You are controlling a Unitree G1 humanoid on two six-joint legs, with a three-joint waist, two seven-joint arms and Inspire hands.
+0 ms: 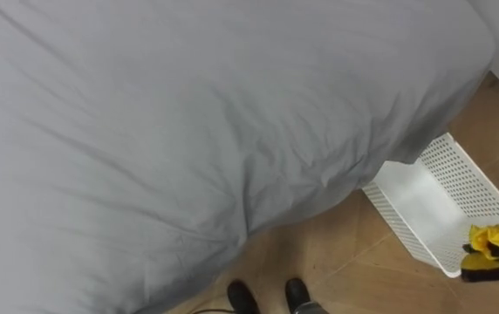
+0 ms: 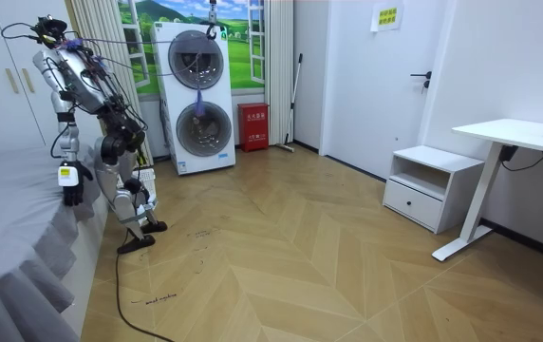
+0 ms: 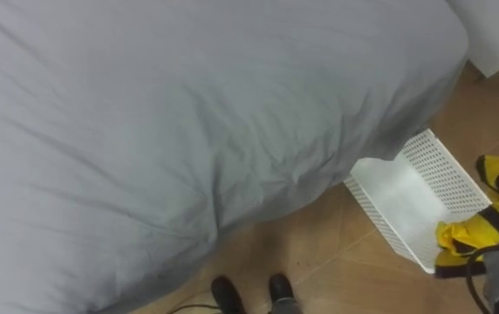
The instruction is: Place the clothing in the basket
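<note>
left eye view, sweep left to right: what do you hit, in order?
grey bed cover → white basket on the wooden floor → yellow-and-black garment at the basket's right end

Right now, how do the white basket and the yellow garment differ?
The white basket is a rigid shell with perforated walls; the yellow garment is soft, crumpled cloth with black parts. The basket stands on the wooden floor beside the grey bedcover; the garment bunches over the basket's rim at its near right corner. Both are off the bed, to the robot's right.
</note>
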